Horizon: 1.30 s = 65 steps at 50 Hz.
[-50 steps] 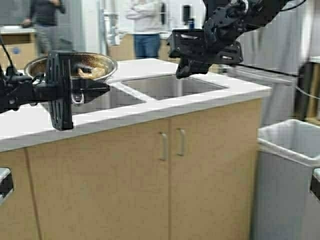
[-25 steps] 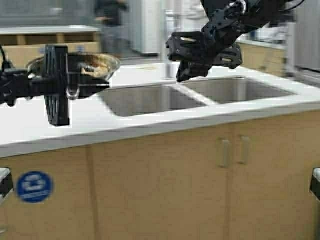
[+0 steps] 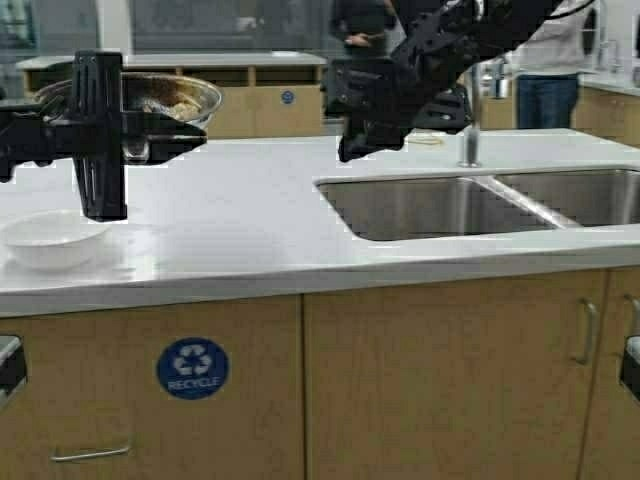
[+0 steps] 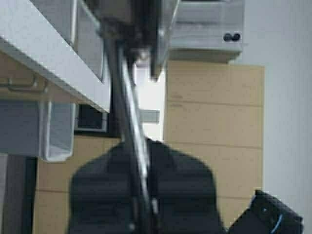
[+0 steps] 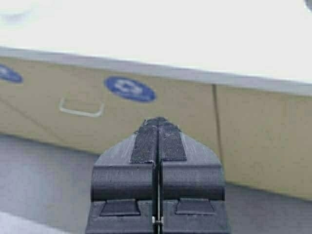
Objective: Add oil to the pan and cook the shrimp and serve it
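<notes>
The long white worktop (image 3: 250,215) ran across the middle of the high view, with a double steel sink (image 3: 470,205) sunk into its right half and tan cupboard doors below, one bearing a blue recycle sticker (image 3: 192,368). The robot had driven along since the earlier pictures: the whole scene had slid to the right, the sink now sat at centre right, and a white bowl (image 3: 52,238) had come into view at the left edge of the worktop.

The right arm reached in from the top of the frame, its right hand (image 3: 350,150) hanging above the worktop near the sink's back left corner. Only the right wrist view showed its state: the two padded fingers (image 5: 146,144) were pressed flat together, holding nothing, with the cupboard fronts and the sticker beyond them.

At upper left the left hand (image 3: 150,150) held the pan (image 3: 140,100) up in the air, above and behind the white bowl and not touching the worktop. The pan was a round, shallow steel one with a bright rim and a browned inside. The left wrist view, from beneath, showed what the high view hid: the hand was clamped on the pan's thin metal handle, which ran up to the pan's underside.

In the pan lay the shrimp (image 3: 180,102), a small pale tan lump toward its right side, too small to make out further.

Two people stood far back at the top of the frame.
</notes>
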Motion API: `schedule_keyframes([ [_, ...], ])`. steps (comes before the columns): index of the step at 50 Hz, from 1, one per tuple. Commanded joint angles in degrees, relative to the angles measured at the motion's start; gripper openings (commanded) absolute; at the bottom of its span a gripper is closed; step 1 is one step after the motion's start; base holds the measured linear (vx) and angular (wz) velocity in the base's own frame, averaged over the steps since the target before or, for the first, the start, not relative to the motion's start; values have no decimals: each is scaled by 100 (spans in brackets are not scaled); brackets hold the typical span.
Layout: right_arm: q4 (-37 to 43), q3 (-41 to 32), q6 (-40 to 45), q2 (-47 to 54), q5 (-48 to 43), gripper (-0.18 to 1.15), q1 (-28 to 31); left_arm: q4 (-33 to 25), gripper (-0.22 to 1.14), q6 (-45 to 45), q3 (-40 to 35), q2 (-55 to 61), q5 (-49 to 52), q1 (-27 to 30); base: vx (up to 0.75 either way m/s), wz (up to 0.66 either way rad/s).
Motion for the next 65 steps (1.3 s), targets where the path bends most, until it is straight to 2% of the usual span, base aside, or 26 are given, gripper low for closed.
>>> schedule_keyframes([
  [1, 9, -88, 0, -149, 0, 6, 18, -35, 4, 79, -79, -334, 105, 202, 4, 21],
  [17, 44, -35, 18, -167, 0, 6, 9, -26, 4, 70, -325, -325, 360, 299, 4, 21],
  [32, 53, 132, 62, -211, -53, 6, 44, 167, 4, -18, -703, -475, 1450, 290, 6, 31],
  [51, 62, 185, 105, -211, -141, 6, 53, 976, 4, -18, -1318, -817, 3111, 290, 4, 17],
  [65, 149, 308, 149, -220, -290, 6, 44, 1600, 4, 18, -1802, -817, 4377, -88, 2, 7],
])
